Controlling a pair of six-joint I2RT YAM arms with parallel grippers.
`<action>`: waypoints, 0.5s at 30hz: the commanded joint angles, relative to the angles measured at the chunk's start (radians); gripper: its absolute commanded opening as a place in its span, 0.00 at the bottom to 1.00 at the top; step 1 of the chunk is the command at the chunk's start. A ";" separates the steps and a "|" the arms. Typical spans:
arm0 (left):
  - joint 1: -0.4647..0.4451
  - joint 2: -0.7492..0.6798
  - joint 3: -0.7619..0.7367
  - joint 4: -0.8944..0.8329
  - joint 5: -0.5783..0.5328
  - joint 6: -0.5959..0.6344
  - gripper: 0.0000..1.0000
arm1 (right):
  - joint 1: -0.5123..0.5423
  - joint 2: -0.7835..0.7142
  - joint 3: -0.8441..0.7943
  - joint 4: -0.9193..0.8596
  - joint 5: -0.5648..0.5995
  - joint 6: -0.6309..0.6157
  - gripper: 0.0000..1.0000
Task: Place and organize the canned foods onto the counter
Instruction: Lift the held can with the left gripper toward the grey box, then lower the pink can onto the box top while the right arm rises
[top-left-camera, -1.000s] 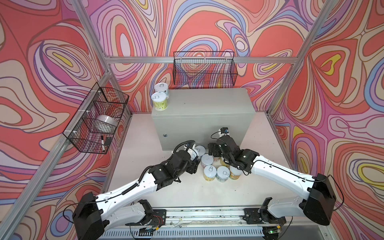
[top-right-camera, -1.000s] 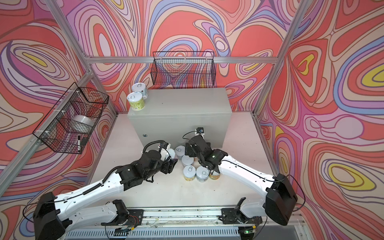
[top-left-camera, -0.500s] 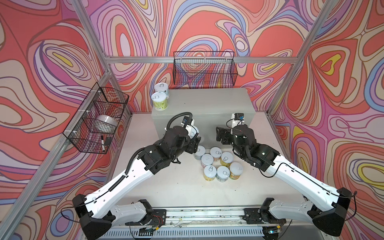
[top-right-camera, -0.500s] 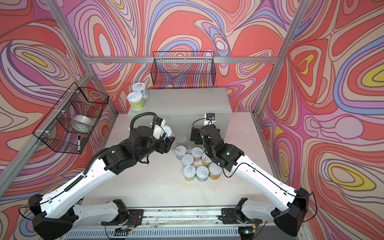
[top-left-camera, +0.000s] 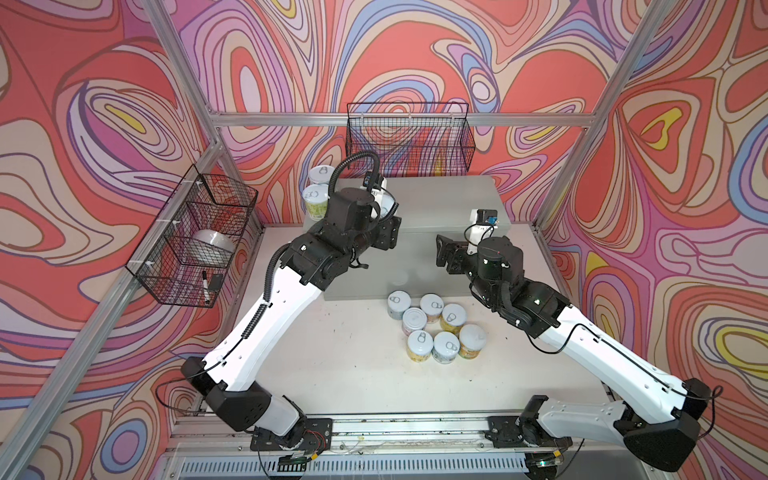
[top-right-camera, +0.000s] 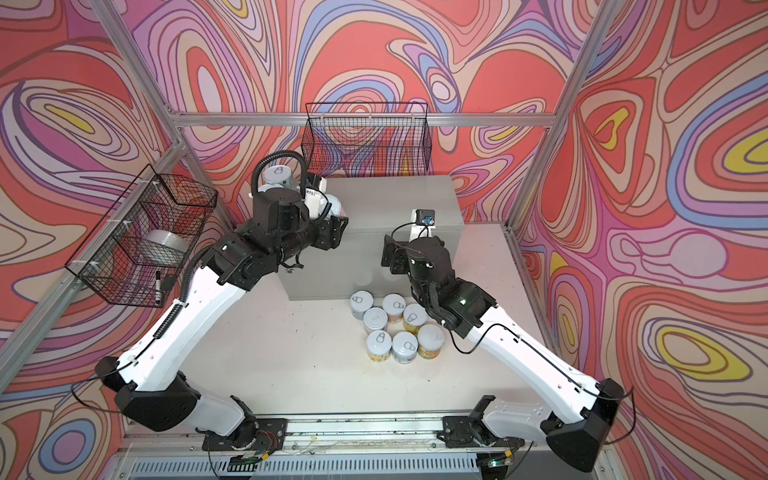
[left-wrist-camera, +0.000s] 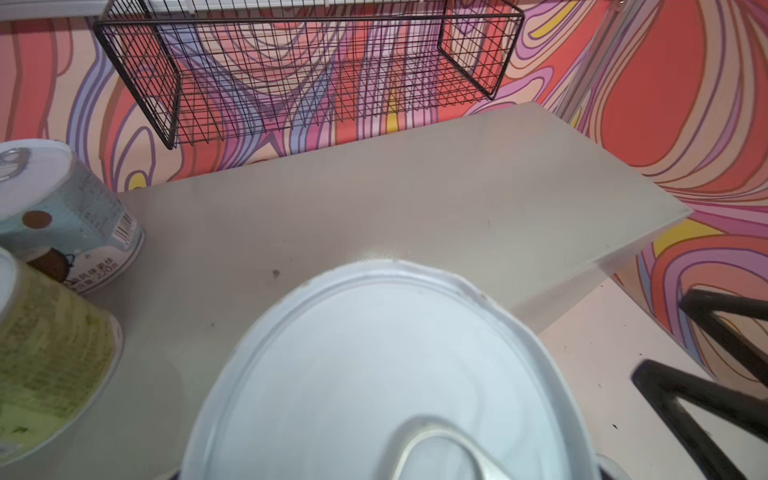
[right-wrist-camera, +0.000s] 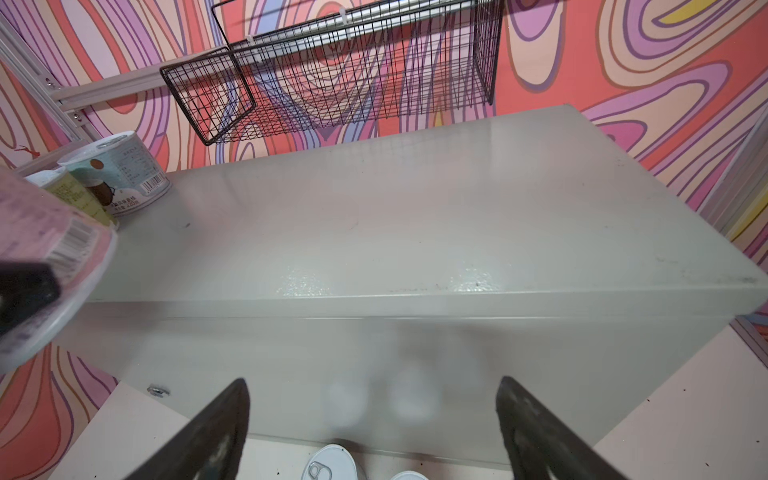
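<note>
Hanging on the back wall beyond both grippers is a long black wire basket (top-left-camera: 409, 141). A second wire basket (top-left-camera: 195, 241) is fixed to the side wall, well out to the left of the left gripper (top-left-camera: 386, 214), and holds a silvery round thing (top-left-camera: 212, 249) and a black marker (top-left-camera: 205, 286). Between the two grippers and the back wall stands the grey cabinet (top-left-camera: 436, 199) on the pale table (top-left-camera: 332, 353).

Ten cans show in all. Two stand upright on the cabinet's top, just to the left of the left gripper and a little beyond it: a pale blue can (left-wrist-camera: 70, 216) at the back corner and a green can (left-wrist-camera: 45, 353) touching it in front. These two are the nearest things beside the held can (left-wrist-camera: 374, 365). Seven more form a tight cluster of cans (top-left-camera: 436, 328) on the table, upright with lids up, against the foot of the cabinet's front.

The left gripper is clamped on the tenth can, whose label shows pink in the right wrist view. It holds the can lid up over the front left part of the cabinet's top. Whether the base touches the top cannot be told.

The right gripper (right-wrist-camera: 372, 386) has its jaws wide apart with nothing between them. It faces the cabinet's front, and the cluster lies below it, toward its own arm.
</note>
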 joint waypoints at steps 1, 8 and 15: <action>0.038 0.048 0.088 -0.030 -0.025 0.025 0.00 | -0.010 0.018 0.027 0.047 0.005 -0.024 0.96; 0.100 0.149 0.186 -0.063 -0.029 0.029 0.00 | -0.020 0.048 0.055 0.064 -0.016 -0.034 0.96; 0.129 0.180 0.188 -0.051 -0.028 0.019 0.00 | -0.027 0.088 0.067 0.078 -0.055 -0.027 0.96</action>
